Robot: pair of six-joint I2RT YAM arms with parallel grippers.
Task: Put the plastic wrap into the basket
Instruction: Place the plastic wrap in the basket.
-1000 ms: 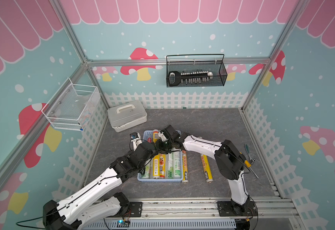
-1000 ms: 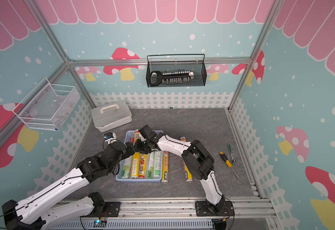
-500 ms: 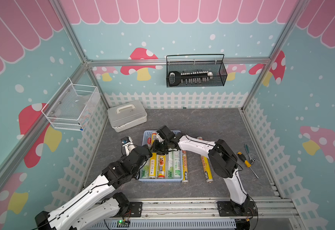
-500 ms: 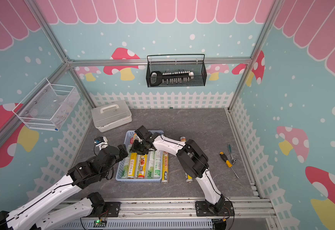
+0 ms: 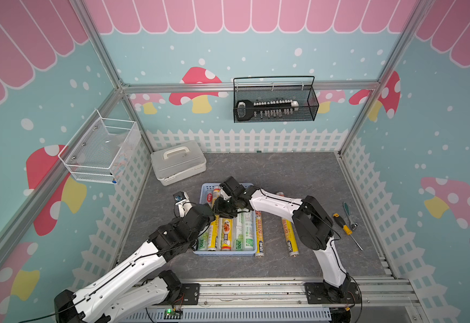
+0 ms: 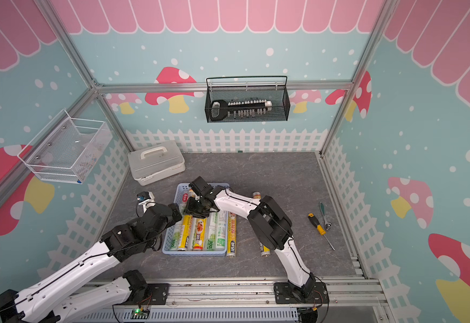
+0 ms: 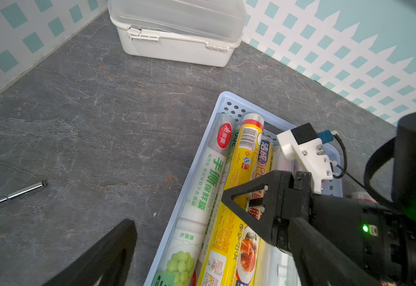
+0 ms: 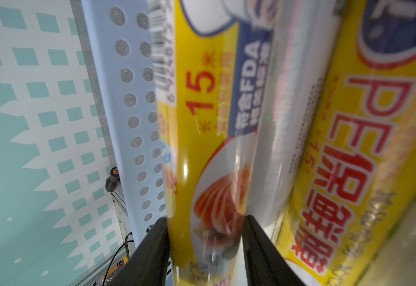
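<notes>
My right gripper (image 8: 205,220) stood astride a yellow roll (image 8: 202,148) of plastic wrap, fingers close at both sides; whether they pressed, I could not tell. The roll lay in the basket (image 8: 127,118), its long axis along the long wall. In a top view, two more rolls (image 5: 259,235) lay parallel right of the rim, open table (image 5: 298,173) above.

Right tool (image 8: 205,220) low, jaws narrow; left tool (image 5: 208,213) alongside, spread wide.
</notes>
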